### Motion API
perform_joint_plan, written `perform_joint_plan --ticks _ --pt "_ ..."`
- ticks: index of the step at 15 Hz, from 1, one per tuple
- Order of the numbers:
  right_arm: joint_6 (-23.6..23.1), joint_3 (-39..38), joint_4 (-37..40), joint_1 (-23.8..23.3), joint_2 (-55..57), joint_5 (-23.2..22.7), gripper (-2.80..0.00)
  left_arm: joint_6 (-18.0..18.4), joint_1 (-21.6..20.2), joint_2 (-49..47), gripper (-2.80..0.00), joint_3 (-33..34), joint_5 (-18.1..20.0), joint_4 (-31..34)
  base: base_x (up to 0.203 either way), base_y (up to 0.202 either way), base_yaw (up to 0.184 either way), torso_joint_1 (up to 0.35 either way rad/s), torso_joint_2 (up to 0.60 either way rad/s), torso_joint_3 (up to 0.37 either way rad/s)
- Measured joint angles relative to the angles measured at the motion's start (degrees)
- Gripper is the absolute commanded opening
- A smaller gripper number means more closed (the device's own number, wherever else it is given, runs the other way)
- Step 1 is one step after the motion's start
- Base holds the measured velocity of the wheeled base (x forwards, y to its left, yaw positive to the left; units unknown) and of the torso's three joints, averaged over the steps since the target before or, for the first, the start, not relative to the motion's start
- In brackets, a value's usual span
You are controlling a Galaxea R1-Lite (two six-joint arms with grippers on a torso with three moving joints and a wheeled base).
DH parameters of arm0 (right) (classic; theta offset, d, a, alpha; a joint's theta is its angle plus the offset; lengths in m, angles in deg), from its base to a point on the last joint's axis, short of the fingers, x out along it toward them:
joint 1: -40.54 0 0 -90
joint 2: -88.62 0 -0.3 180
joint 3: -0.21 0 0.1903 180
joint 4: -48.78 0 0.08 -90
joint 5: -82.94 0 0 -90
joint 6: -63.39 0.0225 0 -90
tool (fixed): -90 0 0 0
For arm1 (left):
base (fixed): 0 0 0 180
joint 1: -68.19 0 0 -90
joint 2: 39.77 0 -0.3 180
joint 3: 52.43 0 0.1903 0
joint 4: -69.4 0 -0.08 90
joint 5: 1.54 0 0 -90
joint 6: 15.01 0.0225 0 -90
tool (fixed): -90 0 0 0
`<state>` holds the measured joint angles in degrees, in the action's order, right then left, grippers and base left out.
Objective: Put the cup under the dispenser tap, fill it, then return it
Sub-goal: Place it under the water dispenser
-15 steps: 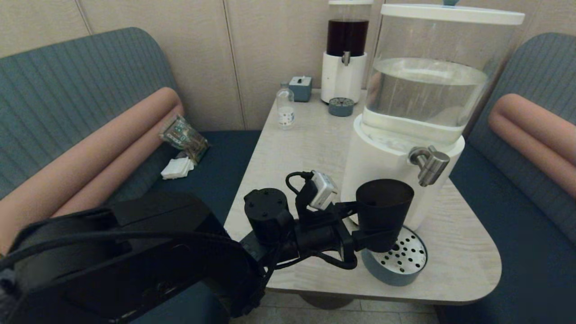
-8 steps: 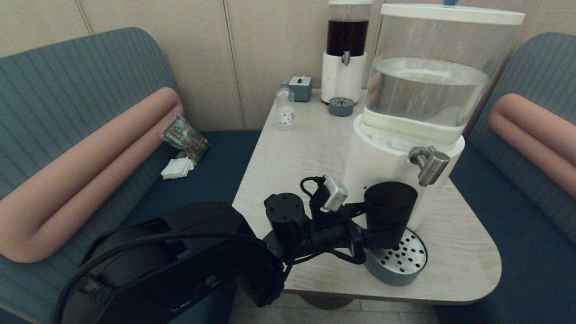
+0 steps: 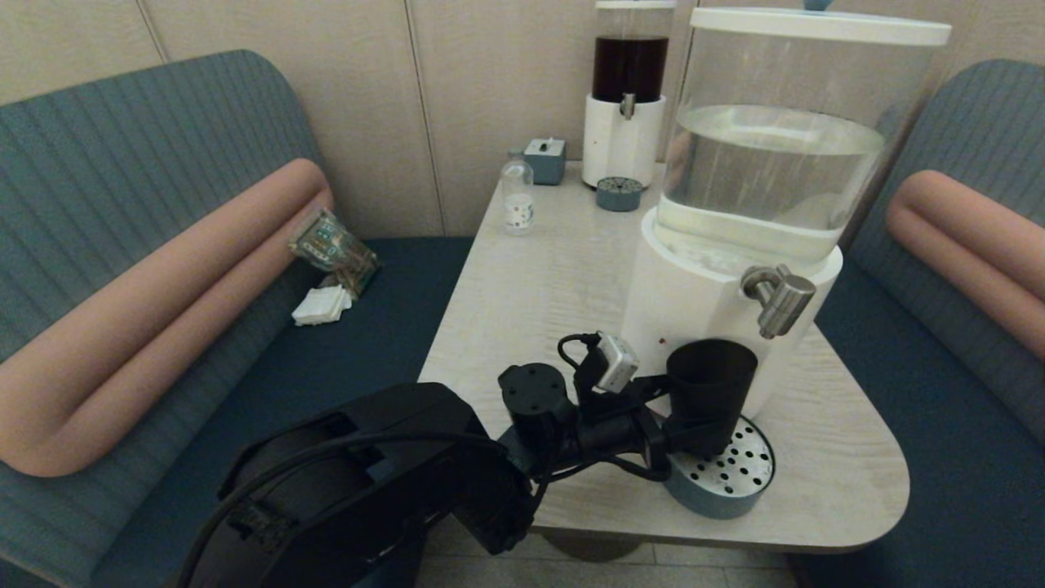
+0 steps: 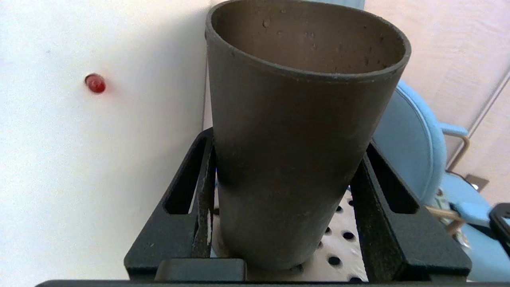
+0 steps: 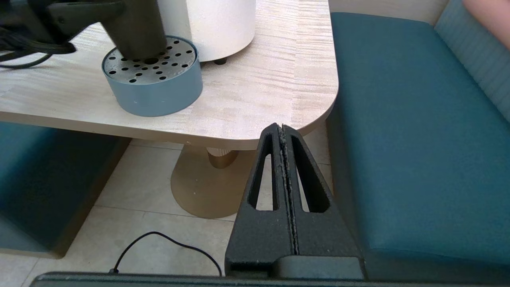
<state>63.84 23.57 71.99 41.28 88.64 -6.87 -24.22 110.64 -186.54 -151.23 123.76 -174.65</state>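
The black cup (image 3: 709, 380) stands upright with its base on the perforated blue-grey drip tray (image 3: 739, 482) of the big white-based dispenser (image 3: 694, 294). My left gripper (image 3: 692, 418) is shut on the cup's lower half, one finger on each side. In the left wrist view the cup (image 4: 295, 151) fills the space between the fingers (image 4: 201, 179) of my left gripper (image 4: 289, 159), and its inside looks wet. The steel tap (image 3: 780, 298) hangs just above the cup's right rim. My right gripper (image 5: 282, 128) is shut on nothing, low beside the table's front right corner.
At the table's far end stand a dark-liquid dispenser (image 3: 627, 106), a small clear bottle (image 3: 517, 196), a small blue box (image 3: 545, 159) and a small drip tray (image 3: 618, 193). Teal benches flank the table (image 3: 531, 278). A cable (image 5: 167, 243) lies on the floor.
My left arm has reached forward and to the right, lowering the cup onto the drip tray beside the dispenser's base. The right gripper shows no earlier view.
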Motion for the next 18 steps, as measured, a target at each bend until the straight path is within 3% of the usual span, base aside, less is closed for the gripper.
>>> perform_joint_plan --ticks 4,17,18 --pt "-0.01 0.0 0.0 0.02 0.0 -0.01 -2.8 -0.4 0.3 -2.04 -2.8 -3.68 -0.07 0.13 0.0 0.0 0.0 0.0 0.0 0.0" --pt "-0.01 0.0 0.0 0.02 0.0 -0.03 -2.8 -0.39 1.82 -4.02 -2.8 -4.47 -0.37 0.01 0.0 0.0 0.0 0.0 0.0 0.0" --pt "-0.01 0.0 0.0 0.02 0.0 -0.01 -2.8 -0.36 1.97 -4.11 0.0 -4.46 -0.32 0.01 0.0 0.0 0.0 0.0 0.0 0.0"
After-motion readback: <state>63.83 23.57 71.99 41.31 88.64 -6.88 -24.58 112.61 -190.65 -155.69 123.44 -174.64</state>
